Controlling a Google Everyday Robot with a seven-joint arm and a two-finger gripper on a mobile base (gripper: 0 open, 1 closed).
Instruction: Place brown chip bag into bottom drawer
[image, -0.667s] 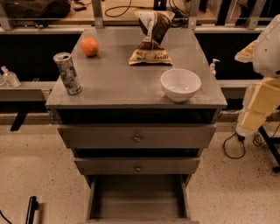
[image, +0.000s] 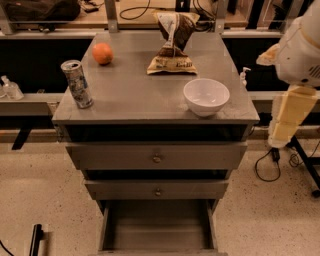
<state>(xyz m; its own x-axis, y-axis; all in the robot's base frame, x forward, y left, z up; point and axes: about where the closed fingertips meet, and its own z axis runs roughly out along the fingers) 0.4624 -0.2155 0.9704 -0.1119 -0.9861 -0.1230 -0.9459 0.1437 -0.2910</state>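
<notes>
Although pulled out at the foot of the cabinet, holds no bag yet: drawer (image: 157, 227), task judged barely begun. Find the bag (image: 172, 42) on the cabinet top (image: 135, 102), at the rear centre, behind the bowl (image: 206, 96) and right of the orange (image: 102, 53), with the can (image: 77, 84) well apart at the left front. Find the gripper (image: 286, 122) off the right side of the top, hanging beside the edge, well apart from the bag. Find it spread; see nothing in it.

Expect trouble first from the bowl. Sits near the right front edge, roughly between gripper and bag, and is probably easy to shove off with a low sweep across. Expect slipping next: crinkled foil, soft and puffy, likely to squirm or crush under a pinch, likely left dangling and swinging after a grab at one corner. Mind the descent too. With two knobbed drawers (image: 157, 158) stacked above the open one, risk snagging a swinging bag on a front, or landing it on the rim and losing it to the floor.

Read the bag's long axis as running up from the top, slightly skewed. Points its broad end, with the pale label, down and its flared dark end up. Looks propped upright, not lying flat.
</notes>
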